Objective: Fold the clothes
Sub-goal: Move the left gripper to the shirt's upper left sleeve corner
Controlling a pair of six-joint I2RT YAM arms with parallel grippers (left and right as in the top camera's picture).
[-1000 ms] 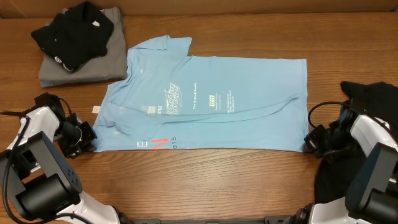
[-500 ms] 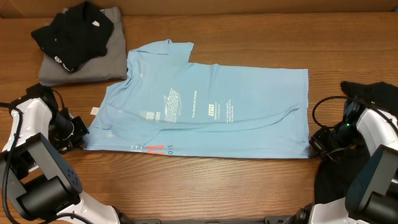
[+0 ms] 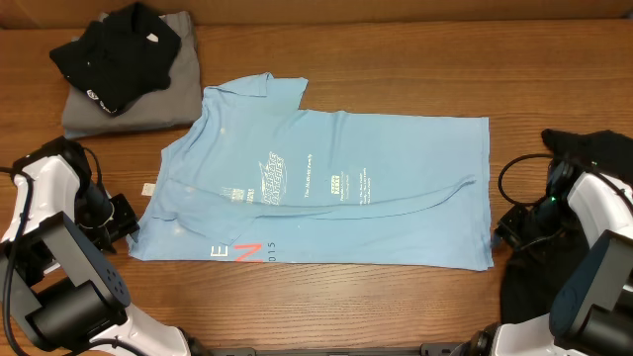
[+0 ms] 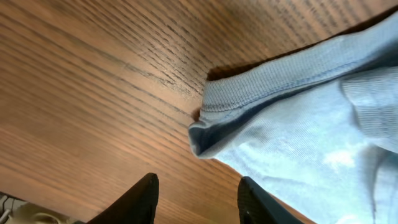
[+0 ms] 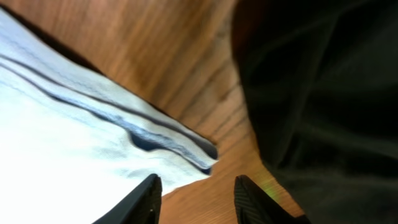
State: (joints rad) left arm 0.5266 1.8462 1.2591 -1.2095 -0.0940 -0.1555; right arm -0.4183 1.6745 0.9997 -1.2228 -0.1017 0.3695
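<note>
Partly open, gripping nothing: left claw point(image 4: 198, 190) just short of light blue T-shirt point(image 3: 326, 188) corner on tabletop point(image 4: 93, 93); right claw point(image 5: 198, 190) likewise, between hem and black garment point(image 5: 323, 93).

Left hand point(image 4: 198, 183) spread and empty, right hand point(image 5: 196, 182) spread and empty

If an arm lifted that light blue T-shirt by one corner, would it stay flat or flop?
Probably flop: the light blue T-shirt lies in soft creases, and its corner curls over itself in the left wrist view. It looks thin, so likely light for its size. Pushed, it would probably bunch rather than slide on the wooden table.
</note>
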